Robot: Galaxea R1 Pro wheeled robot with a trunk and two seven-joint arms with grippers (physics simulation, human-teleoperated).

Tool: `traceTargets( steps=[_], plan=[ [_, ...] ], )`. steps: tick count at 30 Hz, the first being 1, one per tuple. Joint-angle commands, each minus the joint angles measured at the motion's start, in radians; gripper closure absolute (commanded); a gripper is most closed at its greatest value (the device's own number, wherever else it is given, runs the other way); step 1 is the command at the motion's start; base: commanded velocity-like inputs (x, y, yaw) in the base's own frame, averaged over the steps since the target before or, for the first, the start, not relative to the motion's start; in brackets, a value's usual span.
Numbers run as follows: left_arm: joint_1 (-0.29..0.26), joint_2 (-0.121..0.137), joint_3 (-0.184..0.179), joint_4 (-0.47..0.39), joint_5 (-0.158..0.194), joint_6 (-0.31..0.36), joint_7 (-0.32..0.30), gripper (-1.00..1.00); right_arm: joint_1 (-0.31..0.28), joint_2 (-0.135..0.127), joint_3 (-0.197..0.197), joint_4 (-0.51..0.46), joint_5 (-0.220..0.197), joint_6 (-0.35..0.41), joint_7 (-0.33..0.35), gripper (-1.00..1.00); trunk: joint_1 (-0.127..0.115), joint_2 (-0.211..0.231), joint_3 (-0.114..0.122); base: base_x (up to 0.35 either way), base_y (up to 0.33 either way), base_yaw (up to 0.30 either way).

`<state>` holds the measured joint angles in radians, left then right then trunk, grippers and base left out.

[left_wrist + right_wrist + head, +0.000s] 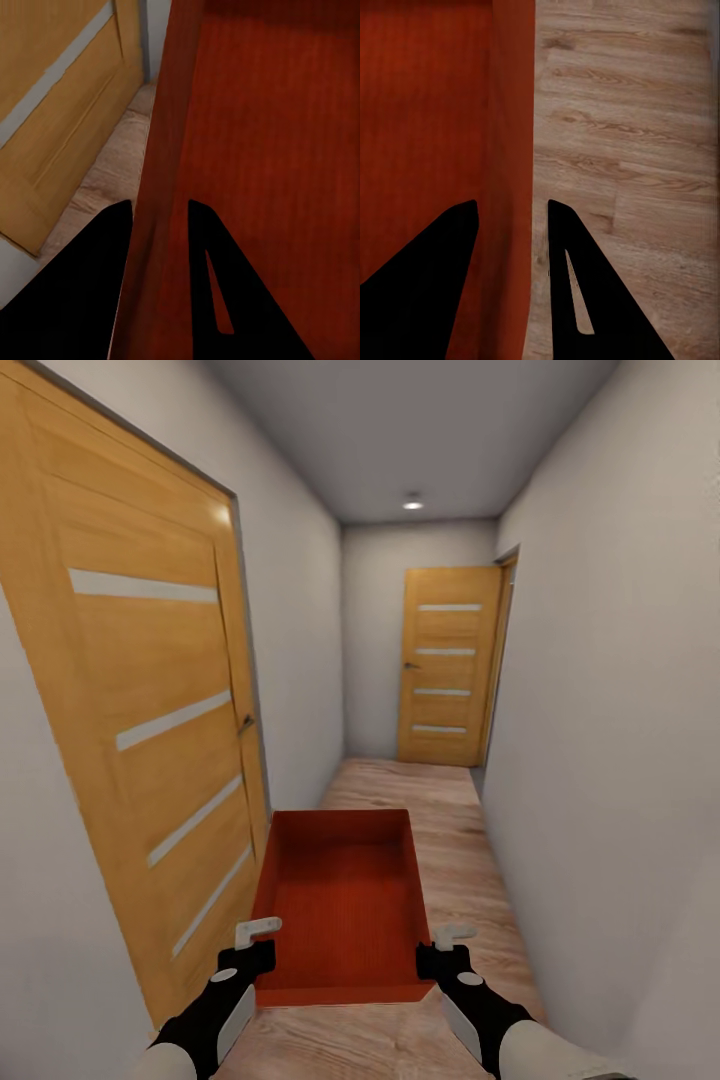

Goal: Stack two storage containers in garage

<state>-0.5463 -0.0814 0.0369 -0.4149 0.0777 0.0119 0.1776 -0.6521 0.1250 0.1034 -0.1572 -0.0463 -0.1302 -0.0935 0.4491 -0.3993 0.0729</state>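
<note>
Left pincer (262, 943) and right pincer (447, 948) hold one storage container (342, 900) up over a hallway's wood plank floor (450, 830), beside a wooden door (150, 700). Left wrist view: fingers (217, 292) clamp the container's wall (157, 195). Right wrist view: fingers (577, 292) clamp the opposite wall (510, 187).

The storage container (340, 905) nearly spans the narrow corridor: the left wooden door (140, 740) stands just beside it, while bare plank floor (470, 880) lies open right of it.

We see one orange-red container (340, 900), open-topped and empty, held level above the wood plank hallway floor (470, 880).
</note>
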Motion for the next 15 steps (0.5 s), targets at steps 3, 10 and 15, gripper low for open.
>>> traceTargets(
  steps=[3, 10, 15],
  plan=[
    [0.0, 0.016, 0.014, -0.005, -0.007, 0.002, 0.005, 1.0, -0.001, -0.01, -0.007, 0.004, -0.009, -0.003, -0.008, 1.0, 0.001, -0.001, 0.0, 0.322, 0.14, -0.167],
    [-0.001, 0.015, 0.015, -0.006, -0.007, 0.002, 0.006, 1.0, -0.001, -0.01, -0.007, 0.004, -0.009, -0.001, -0.006, 1.0, 0.001, -0.001, 0.0, 0.322, 0.144, -0.036],
    [-0.001, 0.015, 0.014, -0.005, -0.007, 0.002, 0.006, 1.0, 0.0, -0.01, -0.007, 0.004, -0.009, 0.0, -0.006, 1.0, 0.001, -0.001, 0.0, 0.322, 0.144, -0.093]
  ],
)
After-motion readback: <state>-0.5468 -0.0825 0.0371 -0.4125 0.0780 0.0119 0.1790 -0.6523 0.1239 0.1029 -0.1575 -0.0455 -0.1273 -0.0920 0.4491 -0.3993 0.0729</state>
